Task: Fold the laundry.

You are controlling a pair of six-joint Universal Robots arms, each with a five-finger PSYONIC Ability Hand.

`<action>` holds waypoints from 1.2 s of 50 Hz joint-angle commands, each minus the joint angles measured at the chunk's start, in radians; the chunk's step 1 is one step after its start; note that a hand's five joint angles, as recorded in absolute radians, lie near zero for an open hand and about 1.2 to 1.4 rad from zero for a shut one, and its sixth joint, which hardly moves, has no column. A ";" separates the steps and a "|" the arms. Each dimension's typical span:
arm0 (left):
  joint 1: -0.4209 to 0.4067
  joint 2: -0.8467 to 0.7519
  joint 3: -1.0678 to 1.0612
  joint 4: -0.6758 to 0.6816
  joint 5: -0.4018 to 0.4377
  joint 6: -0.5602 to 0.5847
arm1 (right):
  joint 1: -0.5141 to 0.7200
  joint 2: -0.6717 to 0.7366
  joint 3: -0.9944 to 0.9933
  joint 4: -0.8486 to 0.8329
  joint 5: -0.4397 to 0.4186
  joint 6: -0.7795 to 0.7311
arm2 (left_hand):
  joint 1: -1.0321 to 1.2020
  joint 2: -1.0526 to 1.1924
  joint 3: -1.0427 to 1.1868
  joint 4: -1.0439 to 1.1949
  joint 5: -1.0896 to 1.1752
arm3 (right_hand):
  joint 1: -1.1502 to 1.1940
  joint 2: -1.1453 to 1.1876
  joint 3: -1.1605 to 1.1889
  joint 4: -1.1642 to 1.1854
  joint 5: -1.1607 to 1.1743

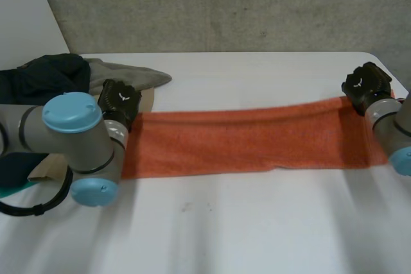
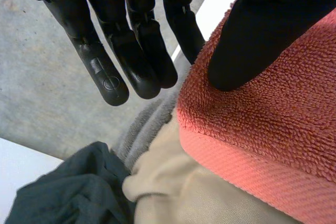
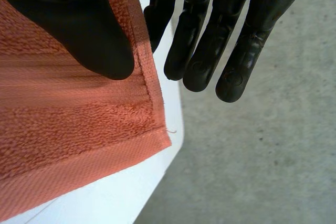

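Note:
An orange towel (image 1: 250,139) lies stretched in a long band across the white table (image 1: 212,222). My left hand (image 1: 120,102) is at its far left corner. There the thumb (image 2: 262,35) presses on the towel (image 2: 273,119), and the nearest finger (image 2: 184,30) sits at the towel's edge, pinching it. My right hand (image 1: 366,85) holds the far right corner the same way. Its thumb (image 3: 68,19) rests on the towel (image 3: 63,129) and one finger (image 3: 160,19) tucks behind the hem. The other fingers of both hands are curled down.
A pile of laundry sits at the far left: a dark garment (image 1: 45,75), a grey cloth (image 1: 128,76) and a beige piece (image 2: 199,198) that lies under the towel's left end. The table's right edge (image 3: 157,182) runs just beside the towel's right corner.

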 commanded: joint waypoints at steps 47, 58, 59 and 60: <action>-0.058 0.229 -0.251 0.181 0.078 -0.086 | -0.312 -0.080 0.235 0.209 -0.270 0.300 | -0.965 -1.026 -1.021 -1.029 -0.961 | 0.002 -0.184 -0.189 -0.195 -0.178; -0.058 0.287 -0.268 0.180 0.078 -0.084 | -0.423 -0.129 0.207 0.001 -0.093 0.292 | -0.965 -1.026 -1.021 -1.029 -0.961 | 0.404 0.219 0.214 0.208 0.224; -0.058 0.302 -0.273 0.180 0.078 -0.084 | -0.427 -0.134 0.198 -0.009 -0.066 0.280 | -0.965 -1.026 -1.021 -1.029 -0.961 | 0.404 0.219 0.214 0.208 0.224; -0.058 0.309 -0.277 0.180 0.078 -0.084 | -0.427 -0.137 0.193 -0.016 -0.052 0.270 | -0.965 -1.026 -1.021 -1.029 -0.961 | 0.404 0.219 0.214 0.208 0.224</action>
